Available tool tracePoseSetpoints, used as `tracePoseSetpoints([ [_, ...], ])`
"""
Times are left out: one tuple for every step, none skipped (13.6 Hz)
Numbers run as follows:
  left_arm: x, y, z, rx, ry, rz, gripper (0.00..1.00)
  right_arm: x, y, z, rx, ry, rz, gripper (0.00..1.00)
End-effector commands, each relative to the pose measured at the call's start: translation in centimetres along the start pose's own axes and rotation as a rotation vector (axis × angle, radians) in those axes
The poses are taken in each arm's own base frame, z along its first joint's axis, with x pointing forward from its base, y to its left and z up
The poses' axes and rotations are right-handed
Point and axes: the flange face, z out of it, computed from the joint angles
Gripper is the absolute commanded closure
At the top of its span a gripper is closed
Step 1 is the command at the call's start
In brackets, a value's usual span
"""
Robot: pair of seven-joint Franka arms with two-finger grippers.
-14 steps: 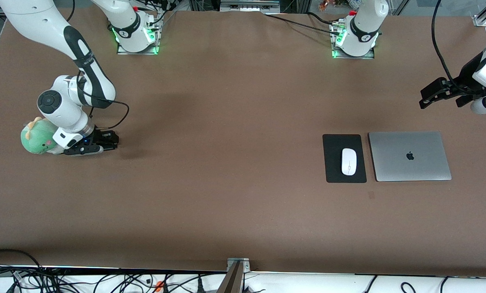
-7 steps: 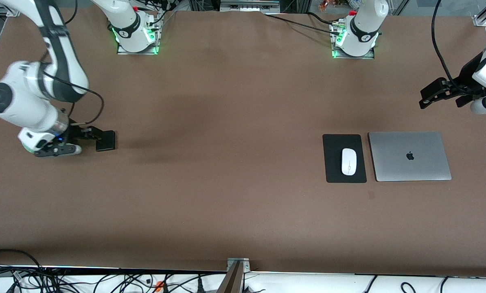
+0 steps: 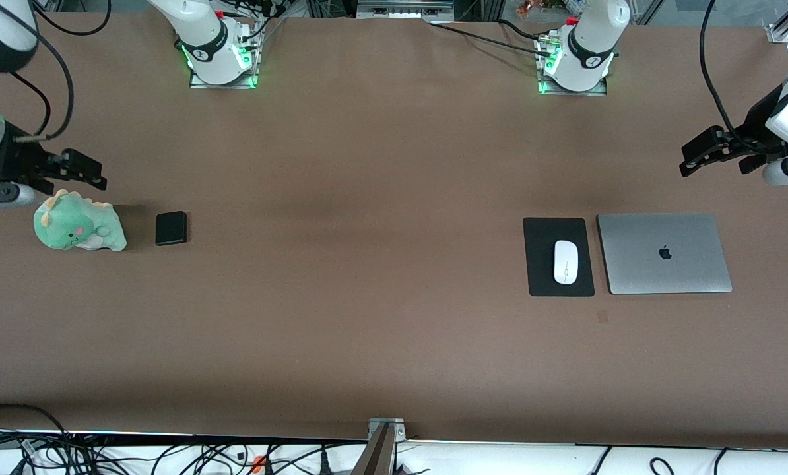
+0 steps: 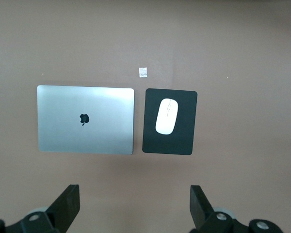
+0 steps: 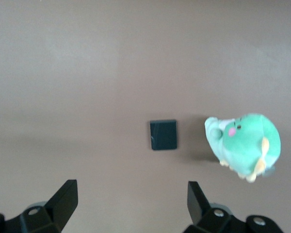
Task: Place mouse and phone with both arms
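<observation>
Front view: wide bare brown desk [image 3: 367,297] between the two clusters of things, open across the middle and along the edge nearest the camera. Phone [image 3: 171,228] flat on the desk toward the right arm's end, small, black, rounded corners, just beside a green plush [image 3: 77,221] and apart from it. Right end effector [image 3: 87,170] up in the air at the desk's edge, over the spot just above the plush, fingers apart, holding nothing. Mouse [image 3: 565,262] toward the left arm's end, glossy white oval with a thin grey line, lying on a black mat [image 3: 542,277], inside its borders. Grey laptop [image 3: 663,253] closed, just beside the mat, a narrow strip of desk between them. Left end effector [image 3: 714,153] up near the desk's edge, over bare desk past the laptop, waiting, fingers spread, empty.

Left wrist view: left end effector [image 4: 136,206] wide open over bare desk, nothing between the fingers [image 4: 67,203]. Laptop [image 4: 86,119], mat [image 4: 153,141] and mouse [image 4: 166,116] in a row, the mouse lengthwise on the mat. Small pale scrap [image 4: 143,72] on the desk near the mat's corner.

Right wrist view: right end effector [image 5: 131,201] open, fingers [image 5: 63,196] well apart. Phone [image 5: 163,134] plain, dark, faintly glossy, with clear desk on three sides; plush [image 5: 245,143] near the fourth.
</observation>
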Motion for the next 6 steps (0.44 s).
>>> tracePoseSetpoints([
  [0.0, 0.2, -0.4, -0.019, 0.007, 0.015, 0.00, -1.8, 0.4, -3.1, 0.000, -0.008, 0.051, 0.00],
  [0.0, 0.2, -0.4, -0.019, 0.007, 0.015, 0.00, -2.4, 0.8, -4.6, 0.001, -0.001, 0.060, 0.00],
  [0.0, 0.3, -0.4, -0.019, 0.007, 0.016, 0.00, -3.4, 1.4, -5.9, 0.003, 0.013, 0.073, 0.00],
  [0.0, 0.3, -0.4, -0.019, 0.007, 0.018, 0.00, -4.0, 1.4, -6.9, -0.001, 0.033, 0.071, 0.00],
  [0.0, 0.3, -0.4, -0.019, 0.007, 0.018, 0.00, -4.0, 1.4, -7.0, -0.001, 0.036, 0.072, 0.00],
  [0.0, 0.3, -0.4, -0.019, 0.007, 0.018, 0.00, -3.9, 1.5, -7.0, -0.003, 0.042, 0.072, 0.00],
])
